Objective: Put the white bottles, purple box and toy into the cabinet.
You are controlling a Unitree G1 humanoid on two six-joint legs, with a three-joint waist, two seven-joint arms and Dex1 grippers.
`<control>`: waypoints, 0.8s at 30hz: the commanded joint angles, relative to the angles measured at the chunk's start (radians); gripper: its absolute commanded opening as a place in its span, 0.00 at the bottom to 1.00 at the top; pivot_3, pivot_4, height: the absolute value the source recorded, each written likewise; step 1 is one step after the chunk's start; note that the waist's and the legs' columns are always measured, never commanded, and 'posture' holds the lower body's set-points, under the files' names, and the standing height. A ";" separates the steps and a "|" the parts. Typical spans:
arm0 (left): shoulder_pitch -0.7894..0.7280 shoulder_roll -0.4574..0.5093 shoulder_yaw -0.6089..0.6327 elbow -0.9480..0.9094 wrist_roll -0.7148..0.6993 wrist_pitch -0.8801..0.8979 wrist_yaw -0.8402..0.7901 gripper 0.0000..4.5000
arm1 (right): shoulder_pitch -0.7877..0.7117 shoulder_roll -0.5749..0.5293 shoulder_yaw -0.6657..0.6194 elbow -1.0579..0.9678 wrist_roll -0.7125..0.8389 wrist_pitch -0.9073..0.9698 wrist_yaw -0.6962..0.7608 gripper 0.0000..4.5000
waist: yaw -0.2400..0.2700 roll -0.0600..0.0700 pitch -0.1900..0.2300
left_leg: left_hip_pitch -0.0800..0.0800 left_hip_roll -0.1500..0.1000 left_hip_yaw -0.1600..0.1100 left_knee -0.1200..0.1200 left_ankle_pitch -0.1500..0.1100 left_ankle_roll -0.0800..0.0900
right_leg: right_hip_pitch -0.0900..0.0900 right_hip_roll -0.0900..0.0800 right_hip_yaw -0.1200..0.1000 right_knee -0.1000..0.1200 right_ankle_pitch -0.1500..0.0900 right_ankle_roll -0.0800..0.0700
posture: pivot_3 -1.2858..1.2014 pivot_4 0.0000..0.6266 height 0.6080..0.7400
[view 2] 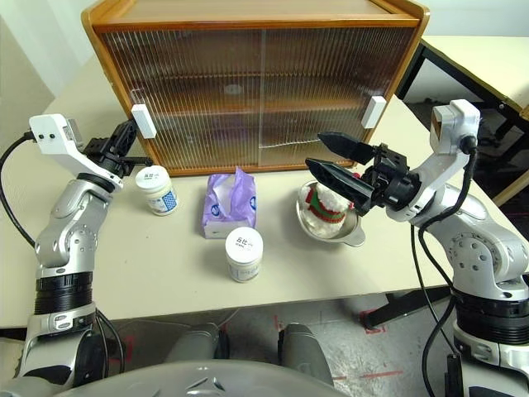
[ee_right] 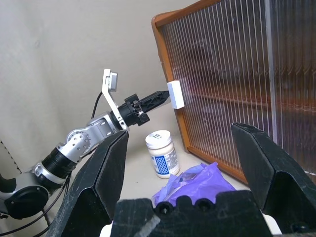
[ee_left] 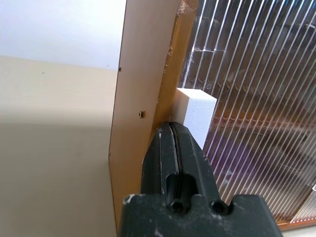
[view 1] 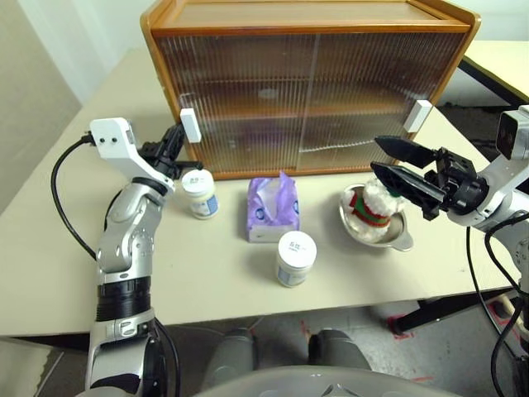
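You are bringing the left gripper (view 1: 175,142) up to the cabinet (view 1: 306,87) with its fingers pinched together on nothing, the tips lying just beside the white handle (view 1: 190,125) at the cabinet's left edge, against the frame side of it. The cabinet is standing at the far edge of the desk (view 1: 74,248) with both ribbed doors drawn across, so nothing is going inside yet.

The right gripper (view 1: 395,165) is hovering with its fingers spread wide over the toy (view 1: 374,205), which is sitting in a shallow metal dish (view 1: 398,238) toward the desk's right edge. That plush will likely squash and weigh almost nothing; you are probably best pinching it around the banded middle (the dish may slide if you nudge its rim).

The purple box (view 1: 272,211) is lying near the middle of the desk, just in front of the cabinet. It looks soft and crumply, so you are better off taking it across its short sides low down, not by the tissue puffing out on top.

One white bottle (view 1: 199,193) is standing near the left gripper, the other (view 1: 295,258) nearer the desk's front edge. They look rigid, light and smooth, so a grip across the lid or just under it should hold without slipping.
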 commanded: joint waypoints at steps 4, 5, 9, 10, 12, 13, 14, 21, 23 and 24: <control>-0.053 0.001 -0.066 0.037 0.013 0.011 -0.068 0.00 | -0.005 -0.004 -0.013 -0.019 0.007 -0.001 -0.010 1.00 | -0.002 0.000 0.000 | 0.000 0.000 0.000 0.000 0.000 0.000 | 0.001 0.000 0.000 -0.001 0.000 0.000 | 0.50 0.00 1.00; -0.070 0.003 -0.068 0.051 0.011 0.011 -0.076 0.00 | -0.004 -0.003 -0.013 -0.020 0.007 -0.001 -0.011 1.00 | -0.003 0.000 0.000 | 0.000 0.000 0.000 0.000 0.000 0.000 | 0.001 0.000 0.000 -0.001 0.000 0.000 | 0.50 0.00 1.00; -0.110 0.001 -0.092 0.080 0.008 0.018 -0.117 0.00 | -0.002 -0.002 -0.013 -0.018 0.006 -0.004 -0.011 1.00 | -0.006 0.000 0.000 | 0.000 0.000 0.000 0.000 0.000 0.000 | 0.001 0.001 0.000 -0.001 0.000 0.000 | 0.50 0.00 1.00; -0.118 -0.003 -0.101 0.086 0.008 0.021 -0.128 0.00 | -0.002 -0.002 -0.013 -0.016 0.005 -0.005 -0.011 1.00 | -0.007 0.000 0.000 | 0.000 0.000 0.000 0.000 0.000 0.000 | 0.001 0.002 0.000 -0.001 0.000 0.000 | 0.50 0.00 1.00; -0.133 -0.012 -0.120 0.098 0.005 0.030 -0.150 0.00 | -0.004 -0.001 -0.013 -0.015 0.005 -0.005 -0.012 1.00 | -0.009 0.000 0.000 | 0.000 0.000 0.000 0.000 0.000 0.000 | 0.001 0.002 0.001 -0.001 0.000 0.000 | 0.50 0.00 1.00; -0.140 -0.017 -0.130 0.105 0.003 0.035 -0.160 0.00 | -0.004 -0.001 -0.013 -0.015 0.005 -0.006 -0.013 1.00 | -0.010 0.000 0.000 | 0.000 0.000 0.000 0.000 0.000 0.000 | 0.001 0.002 0.001 -0.001 0.000 0.000 | 0.50 0.00 1.00; -0.148 -0.022 -0.143 0.110 0.005 0.037 -0.173 0.00 | -0.004 -0.001 -0.014 -0.016 0.005 -0.005 -0.014 1.00 | -0.010 0.000 0.000 | 0.000 0.000 0.000 0.000 0.000 0.000 | 0.001 0.002 0.001 -0.001 0.000 0.000 | 0.50 0.00 1.00; -0.168 -0.059 -0.200 0.111 0.008 0.066 -0.223 0.00 | 0.003 -0.001 -0.021 -0.027 0.010 -0.005 -0.023 1.00 | -0.027 0.000 0.000 | 0.000 0.000 -0.001 0.000 0.000 0.000 | 0.001 0.002 0.001 -0.002 0.000 0.001 | 0.49 0.00 1.00; -0.181 -0.066 -0.211 0.123 0.017 0.063 -0.230 0.00 | 0.006 -0.002 -0.022 -0.031 0.009 -0.006 -0.024 1.00 | -0.029 0.000 0.000 | 0.000 0.000 -0.001 0.000 0.000 0.000 | 0.001 0.003 0.002 -0.002 0.000 0.001 | 0.48 0.00 1.00; -0.191 -0.071 -0.213 0.130 0.018 0.063 -0.229 0.00 | 0.007 -0.003 -0.024 -0.033 0.010 -0.005 -0.025 1.00 | -0.031 0.000 0.000 | 0.000 0.000 -0.001 0.000 0.000 0.000 | 0.001 0.003 0.002 -0.002 0.000 0.001 | 0.48 0.00 1.00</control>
